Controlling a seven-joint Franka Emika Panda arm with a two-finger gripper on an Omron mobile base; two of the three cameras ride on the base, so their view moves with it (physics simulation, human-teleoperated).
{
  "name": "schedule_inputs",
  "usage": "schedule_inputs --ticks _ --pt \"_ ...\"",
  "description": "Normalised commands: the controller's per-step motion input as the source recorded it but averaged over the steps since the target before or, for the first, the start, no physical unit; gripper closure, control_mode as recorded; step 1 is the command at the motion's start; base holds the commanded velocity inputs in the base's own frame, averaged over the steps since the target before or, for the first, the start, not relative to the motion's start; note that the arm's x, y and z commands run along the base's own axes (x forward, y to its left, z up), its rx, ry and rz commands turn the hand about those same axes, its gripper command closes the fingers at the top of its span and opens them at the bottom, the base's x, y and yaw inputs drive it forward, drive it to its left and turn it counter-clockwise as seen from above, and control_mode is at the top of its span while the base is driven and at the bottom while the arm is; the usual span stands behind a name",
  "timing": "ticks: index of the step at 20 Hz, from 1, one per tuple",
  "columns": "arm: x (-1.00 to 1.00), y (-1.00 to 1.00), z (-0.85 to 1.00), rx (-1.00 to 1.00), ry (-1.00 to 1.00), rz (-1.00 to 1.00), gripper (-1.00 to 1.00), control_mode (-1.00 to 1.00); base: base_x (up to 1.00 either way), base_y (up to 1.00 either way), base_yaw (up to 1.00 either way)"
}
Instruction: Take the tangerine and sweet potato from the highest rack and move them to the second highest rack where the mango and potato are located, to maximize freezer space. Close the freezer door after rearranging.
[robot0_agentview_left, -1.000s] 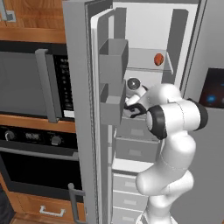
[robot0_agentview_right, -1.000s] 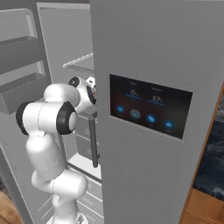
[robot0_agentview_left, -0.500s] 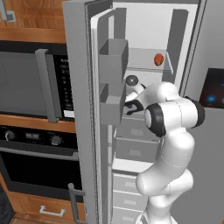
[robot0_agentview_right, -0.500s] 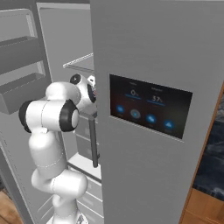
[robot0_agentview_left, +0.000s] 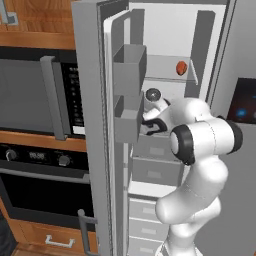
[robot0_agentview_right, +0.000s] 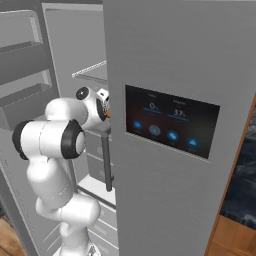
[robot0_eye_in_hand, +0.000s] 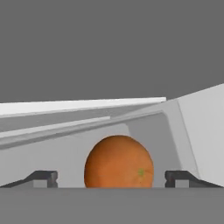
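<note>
Claw (robot0_eye_in_hand: 111, 177) is spread wide inside the freezer (robot0_agentview_left: 165, 100), with an orange fruit (robot0_eye_in_hand: 119, 162) between its tips; grey shelf (robot0_eye_in_hand: 65, 153) lies under it.

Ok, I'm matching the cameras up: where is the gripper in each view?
Left base view: gripper mid-frame, beside the lower door bin.
Right base view: centre-left, at the dispenser door's edge.
Hand view: bottom edge, open.
Shared landmark: the orange ball in front of it.

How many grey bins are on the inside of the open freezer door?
2. The upper bin hangs level with the top shelf; the lower bin is directly under it. More may be hidden.
</note>
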Motion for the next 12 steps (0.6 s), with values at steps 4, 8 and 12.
schedule_inputs --ticks 4,8,12 --pt "-0.71 0.0 0.15 0.1 -0.11 0.0 -1.0 -1.0 0.0 0.0 0.0" --pt "-0.69 0.0 0.45 0.26 -0.11 -0.01 -1.0 -1.0 0.0 0.0 0.0" --pt "-0.55 0.01 0.84 0.38 -0.1 -0.14 -1.0 -1.0 0.0 0.0 0.0"
